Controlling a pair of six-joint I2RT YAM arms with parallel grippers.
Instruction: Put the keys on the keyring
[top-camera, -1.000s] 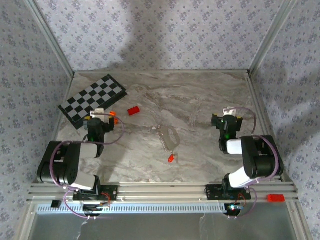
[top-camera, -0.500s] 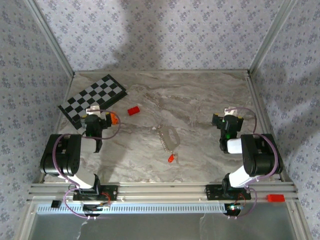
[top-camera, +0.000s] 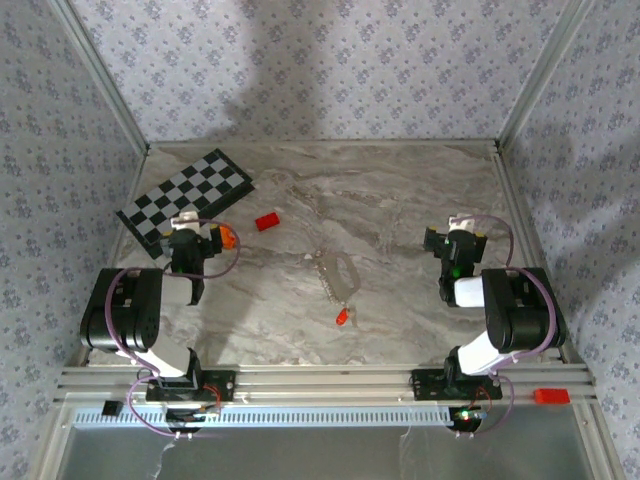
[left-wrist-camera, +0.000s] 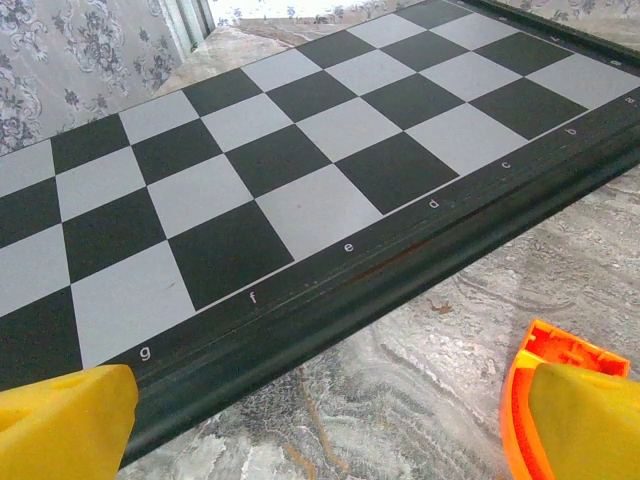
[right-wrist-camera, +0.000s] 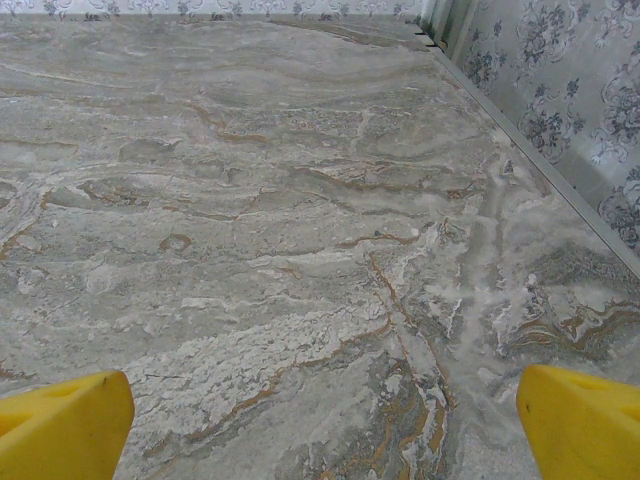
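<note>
The keys (top-camera: 334, 270) lie flat on the marble table (top-camera: 400, 200) near its middle, a small silvery bunch. Just nearer to me lies the keyring with its small red tag (top-camera: 343, 315); the thin ring itself is hard to make out. My left gripper (top-camera: 190, 238) is open at the near edge of the chessboard, far left of the keys. In the left wrist view the left gripper (left-wrist-camera: 325, 440) has the chessboard's dark rim and bare marble between its yellow fingertips (left-wrist-camera: 60, 420). My right gripper (top-camera: 455, 243) is open over bare table, right of the keys; the right wrist view shows the right gripper (right-wrist-camera: 320, 430) holding nothing.
A black and white chessboard (top-camera: 185, 197) lies at the back left, its dark rim (left-wrist-camera: 400, 290) right before the left gripper. An orange curved piece (top-camera: 227, 238) (left-wrist-camera: 520, 400) sits beside the left gripper's right finger. A red block (top-camera: 266, 222) lies behind the keys. Walls enclose the table.
The left arm has lifted its elbow and drawn its gripper slightly back and left, toward the chessboard's edge. The right arm, the keys and the keyring have not moved.
</note>
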